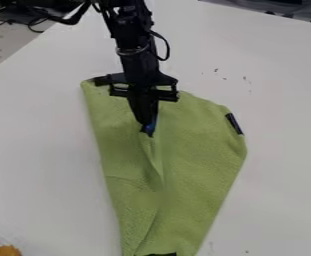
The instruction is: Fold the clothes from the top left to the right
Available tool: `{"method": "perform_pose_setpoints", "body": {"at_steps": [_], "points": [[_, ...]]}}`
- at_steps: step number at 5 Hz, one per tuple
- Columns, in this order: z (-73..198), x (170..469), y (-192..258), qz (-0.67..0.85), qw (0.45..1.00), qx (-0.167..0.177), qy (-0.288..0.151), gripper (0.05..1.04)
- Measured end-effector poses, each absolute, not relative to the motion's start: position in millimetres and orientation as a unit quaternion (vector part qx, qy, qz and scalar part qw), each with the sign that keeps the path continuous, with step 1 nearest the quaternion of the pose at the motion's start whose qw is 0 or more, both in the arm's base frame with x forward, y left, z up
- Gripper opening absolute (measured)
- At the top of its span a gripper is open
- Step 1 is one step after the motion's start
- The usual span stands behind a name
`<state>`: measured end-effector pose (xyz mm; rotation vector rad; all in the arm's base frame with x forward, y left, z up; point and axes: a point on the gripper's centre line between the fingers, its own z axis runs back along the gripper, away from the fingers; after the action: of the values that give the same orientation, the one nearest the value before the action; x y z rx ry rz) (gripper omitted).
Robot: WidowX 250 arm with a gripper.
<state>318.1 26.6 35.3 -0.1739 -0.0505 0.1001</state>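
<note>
The gripper hangs over the upper middle of the green cloth, pointing down. Its fingers are together on a pinch of fabric, with a bit of blue at the tips. From there a raised crease runs down the cloth toward its lower end. The cloth's top left corner lies flat to the left of the gripper, and part of the top edge is hidden behind the arm. A dark tag sits at the upper right edge, and a black patch shows at the bottom.
The white table surrounds the cloth. An orange object with dark, wiry strands beside it is at the lower left corner. Cables lie at the upper left, and dark items stand beyond the table's far right edge.
</note>
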Motion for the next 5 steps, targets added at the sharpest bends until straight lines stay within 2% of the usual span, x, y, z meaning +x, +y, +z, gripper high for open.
{"method": "perform_pose_setpoints", "body": {"at_steps": [1,2,3,4,5], "points": [[32.9,325.0,26.5,0.04,0.995,-0.09,-0.017,0.069],[41.0,334.7,25.3,0.056,0.995,-0.077,-0.014,0.206],[52.7,351.4,8.6,0.049,0.998,-0.051,-0.004,0.441],[74.0,364.2,-4.4,0.048,0.999,-0.018,-0.012,0.741],[75.2,359.5,-5.9,0.034,0.999,0.009,-0.01,0.984]]}}
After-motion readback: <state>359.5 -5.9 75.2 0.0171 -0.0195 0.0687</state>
